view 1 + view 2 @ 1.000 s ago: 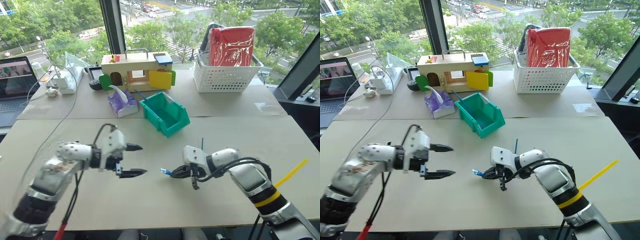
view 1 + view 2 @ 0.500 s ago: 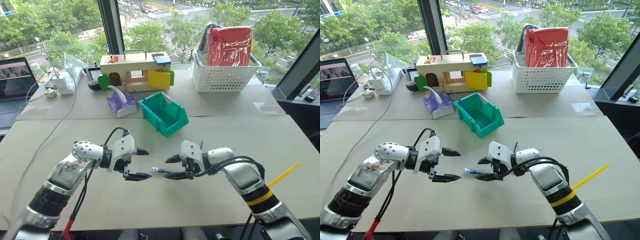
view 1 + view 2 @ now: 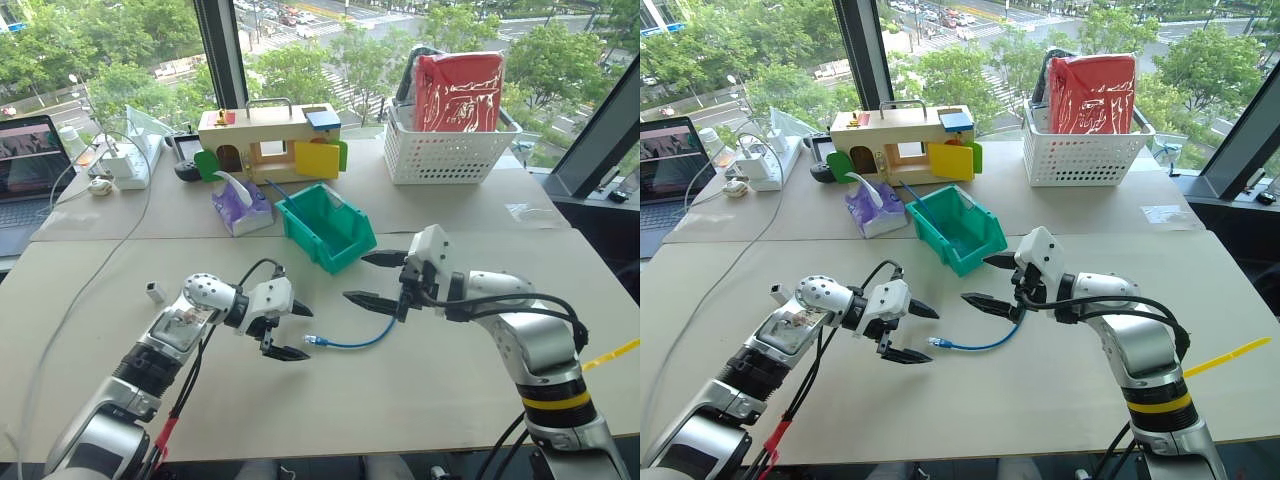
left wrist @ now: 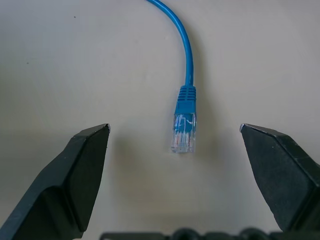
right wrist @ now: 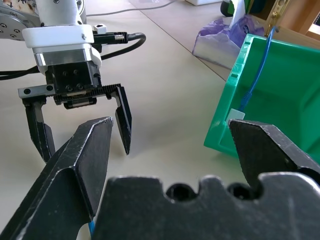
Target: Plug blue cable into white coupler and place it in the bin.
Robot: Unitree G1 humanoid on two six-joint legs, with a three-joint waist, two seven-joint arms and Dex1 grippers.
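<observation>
Left wrist view shows the blue cable [image 4: 187, 65] lying loose on the matte beige table [image 4: 75, 60], its clear ribbed plug pointing into the gap between the two black wedge-shaped fingers [image 4: 85, 170], touched by neither. From the head camera the thin cable [image 3: 350, 343] curves in a shallow arc across the table between the two arms. The left gripper [image 3: 296, 332] hovers at the plug end, released and spread wide. The right gripper [image 3: 372, 279] is raised above the cable's other end, also spread apart and holding nothing.

The white coupler [image 3: 154, 291], a tiny blocky piece, sits well apart on the table's left side, beyond the left arm.

The bin [image 3: 330, 227], glossy teal plastic with a sloped front lip, stands farther back; the right wrist view shows another thin blue cable and a small white piece inside it [image 5: 270, 95]. Behind are a crumpled purple tissue pack [image 3: 244, 208], a wooden box [image 3: 270, 140] with coloured flaps, and a white lattice basket [image 3: 455, 150] holding a red packet [image 3: 463, 92].
</observation>
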